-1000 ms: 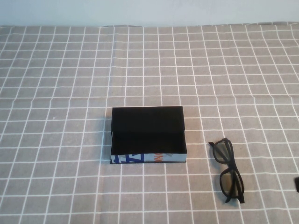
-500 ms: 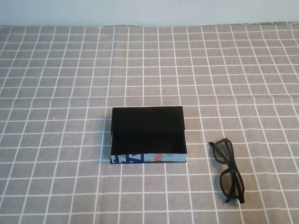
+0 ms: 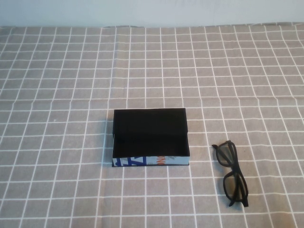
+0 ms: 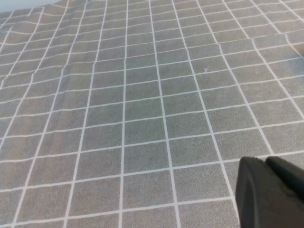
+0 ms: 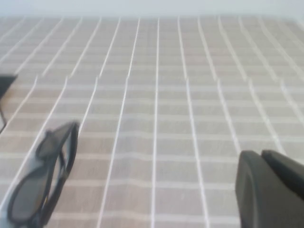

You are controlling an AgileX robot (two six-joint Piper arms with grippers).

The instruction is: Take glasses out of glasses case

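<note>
Desk (image 3: 57,85) covered in grey cloth with white grid lines. Glasses case (image 3: 150,137) black inside and out, front edge white with blue and orange marks. Glasses (image 3: 232,173) black frame, dark lenses. Wall behind pale blue-white.

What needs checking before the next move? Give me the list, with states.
1. Glasses out of the glasses case: ok, they lie on the cloth at its right, apart from it.
2. Case interior: ok, open and showing only black inside.
3. Glasses folded or damaged: cannot tell.
4. Left end effector: ok, over bare cloth, holding nothing; shut.
5. Right end effector: ok, near the glasses but not touching them; shut.
6. Arms in the high view: ok, neither shows.
</note>
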